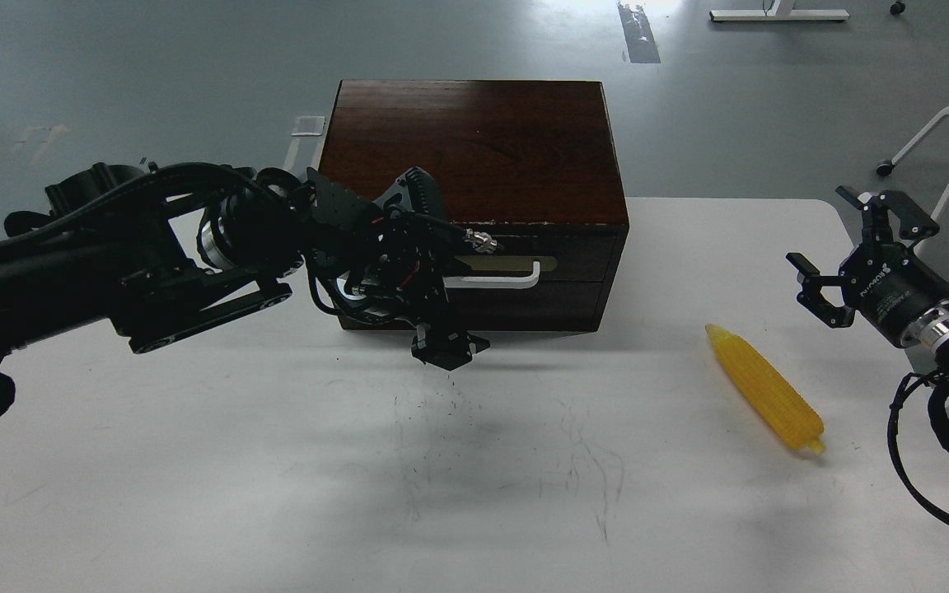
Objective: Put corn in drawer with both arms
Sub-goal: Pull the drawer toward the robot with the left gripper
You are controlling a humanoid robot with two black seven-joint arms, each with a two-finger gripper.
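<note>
The corn (765, 387), a yellow ribbed cob, lies on the white table at the right, tip pointing toward the box. The drawer (561, 263) is the upper front panel of the dark-brown box (474, 140), with a white bar handle (507, 280) on a tan plate; it looks shut. My left gripper (441, 342) hangs in front of the box's lower left front, covering the left part of the handle; its fingers are a dark tangle that I cannot tell apart. My right gripper (822, 235) is open and empty, above the table right of the corn.
The plain lower panel (540, 306) sits under the drawer. My left arm (153, 255) crosses the table's left side. White chair legs (948, 132) stand beyond the table's right edge. Grey floor lies behind the box.
</note>
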